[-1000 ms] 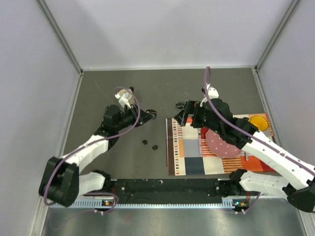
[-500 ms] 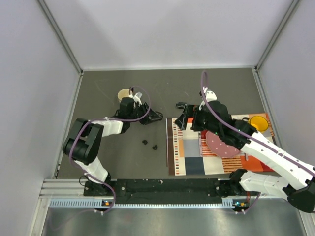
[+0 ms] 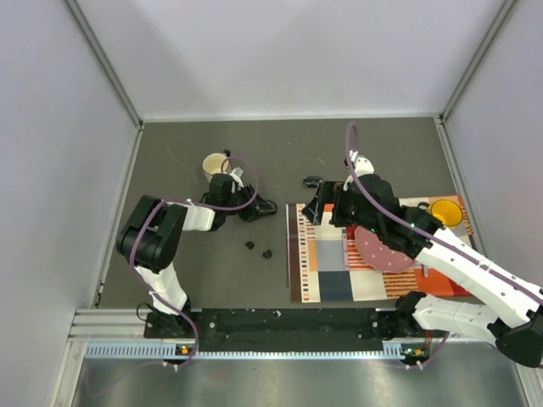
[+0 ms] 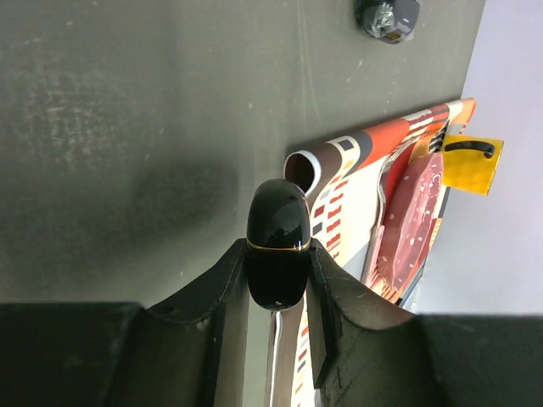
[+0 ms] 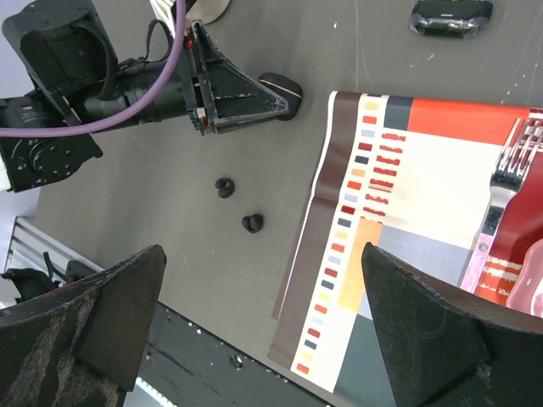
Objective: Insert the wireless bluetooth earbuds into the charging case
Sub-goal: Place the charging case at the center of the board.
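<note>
Two tiny black earbuds (image 3: 250,246) (image 3: 266,253) lie loose on the dark table; they also show in the right wrist view (image 5: 225,187) (image 5: 252,223). My left gripper (image 3: 257,206) lies low and level, shut on a glossy black oval charging case (image 4: 277,246) with a gold seam, lid closed; the case also shows in the right wrist view (image 5: 280,86). A second black case (image 3: 312,181) (image 5: 450,13) (image 4: 387,17) rests farther right. My right gripper (image 3: 316,198) (image 5: 263,339) hangs open and empty above the placemat's left edge, right of the earbuds.
A cream mug (image 3: 214,163) stands just behind the left gripper. A striped placemat (image 3: 327,254) on the right carries a red plate (image 3: 382,250), a fork (image 5: 501,182) and a yellow cup (image 3: 445,210). Grey walls enclose the table.
The left arm has swung its elbow back and right and turned the wrist level, with its gripper staying by the case near the mug. The right arm has barely moved.
</note>
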